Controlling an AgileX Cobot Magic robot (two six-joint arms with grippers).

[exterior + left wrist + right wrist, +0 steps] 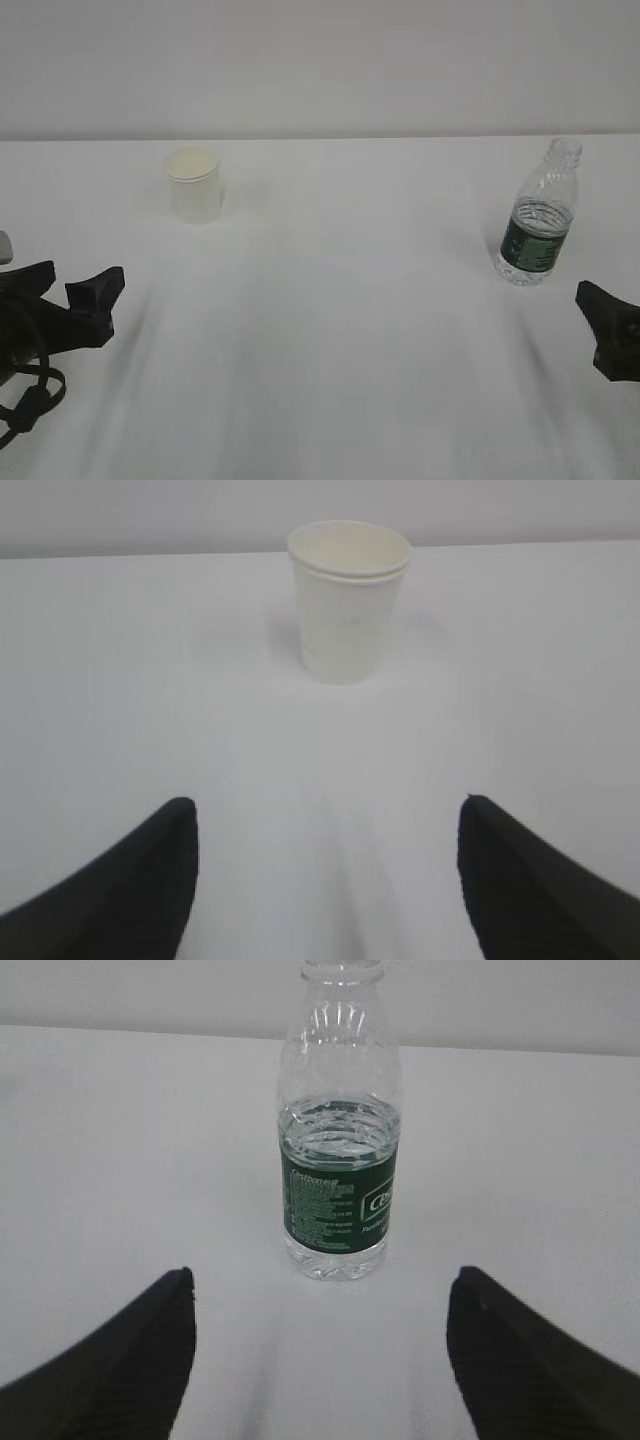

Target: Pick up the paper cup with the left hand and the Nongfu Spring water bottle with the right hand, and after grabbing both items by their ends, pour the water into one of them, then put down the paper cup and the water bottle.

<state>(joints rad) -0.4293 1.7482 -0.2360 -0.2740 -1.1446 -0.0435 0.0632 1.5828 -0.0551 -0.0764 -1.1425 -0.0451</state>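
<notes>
Both sets of fingers, left hand (325,880) and right hand (320,1355), gape wide and empty, short of the paper cup (349,600) and the water bottle (338,1130), both upright on the desk (340,330); nothing yet grasped.

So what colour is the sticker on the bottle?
Dark green with white writing; the bottle's label shows best in the right wrist view.

one paper cup (193,184), one water bottle (539,214)
</notes>
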